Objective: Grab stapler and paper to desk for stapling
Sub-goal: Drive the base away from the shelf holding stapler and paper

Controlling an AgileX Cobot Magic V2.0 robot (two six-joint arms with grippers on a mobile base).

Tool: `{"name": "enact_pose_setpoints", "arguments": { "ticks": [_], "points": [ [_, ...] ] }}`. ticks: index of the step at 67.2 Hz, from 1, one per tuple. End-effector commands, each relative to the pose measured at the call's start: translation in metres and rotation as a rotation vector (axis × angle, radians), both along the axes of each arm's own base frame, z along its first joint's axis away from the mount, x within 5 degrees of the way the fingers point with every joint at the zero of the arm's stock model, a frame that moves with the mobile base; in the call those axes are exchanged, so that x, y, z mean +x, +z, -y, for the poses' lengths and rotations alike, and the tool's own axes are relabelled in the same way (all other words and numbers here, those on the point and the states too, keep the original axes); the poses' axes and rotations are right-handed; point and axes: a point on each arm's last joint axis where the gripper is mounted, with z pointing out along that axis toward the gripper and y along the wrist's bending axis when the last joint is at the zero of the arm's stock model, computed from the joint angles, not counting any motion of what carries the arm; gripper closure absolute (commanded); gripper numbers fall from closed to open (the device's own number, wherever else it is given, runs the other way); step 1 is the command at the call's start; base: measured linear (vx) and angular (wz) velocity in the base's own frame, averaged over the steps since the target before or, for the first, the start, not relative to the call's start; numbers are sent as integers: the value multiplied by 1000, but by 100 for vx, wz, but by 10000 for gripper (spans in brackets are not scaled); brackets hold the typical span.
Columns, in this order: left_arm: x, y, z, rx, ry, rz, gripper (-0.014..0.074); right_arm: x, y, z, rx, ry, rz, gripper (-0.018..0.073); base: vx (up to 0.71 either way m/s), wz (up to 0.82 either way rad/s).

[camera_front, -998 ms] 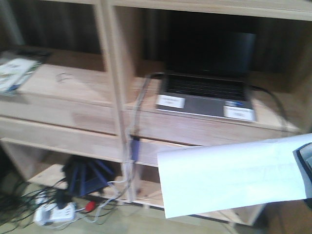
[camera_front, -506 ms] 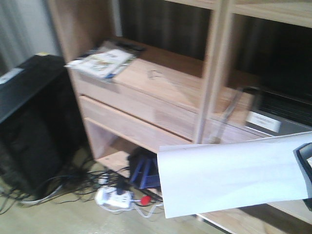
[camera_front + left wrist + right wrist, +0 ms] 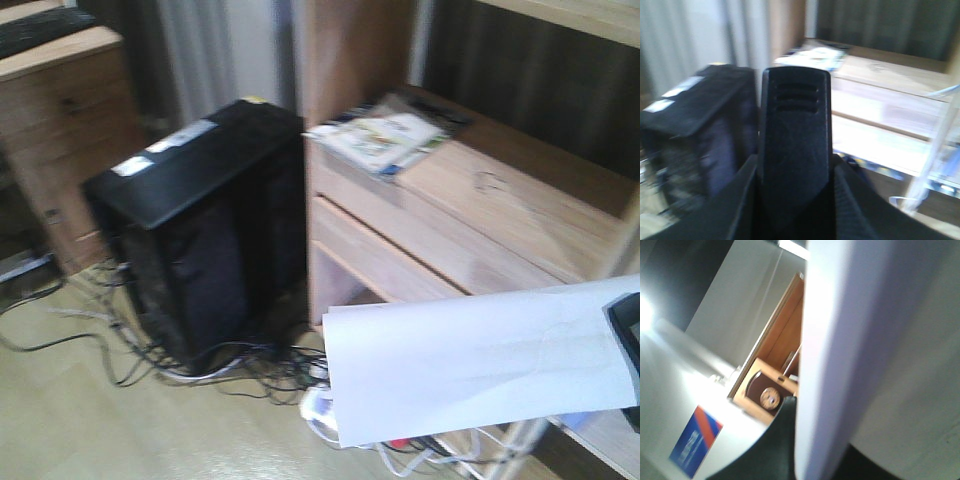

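- Since both things look grabbed, you've only got the desk run and the stapling left.
- Right gripper point(image 3: 627, 342) is clamped on the paper point(image 3: 470, 365), off to the right of the computer tower point(image 3: 200, 230).
- Left gripper point(image 3: 795, 205) is squeezing the stapler point(image 3: 794, 125), by the looks of it.

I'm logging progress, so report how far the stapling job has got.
Done: both pickups look finished. In hand: the right tool holds the paper out in the air, and the left tool grips a black object, apparently the stapler. Left: neither lies on a desk yet, and nothing is stapled; the front view faces the shelving unit and a black computer tower.
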Motion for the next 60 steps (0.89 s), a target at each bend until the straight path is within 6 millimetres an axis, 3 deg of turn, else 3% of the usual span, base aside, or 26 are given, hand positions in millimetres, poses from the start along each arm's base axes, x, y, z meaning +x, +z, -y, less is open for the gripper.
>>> {"name": "enact_pose_setpoints", "arguments": {
  "ticks": [1, 60],
  "points": [
    [1, 19, 1, -52, -8, 121, 603, -4, -2, 1, 24, 11, 29, 564, 9, 59],
    [1, 19, 1, -52, -8, 121, 603, -4, -2, 1, 24, 11, 30, 564, 11, 72]
  ]
}}
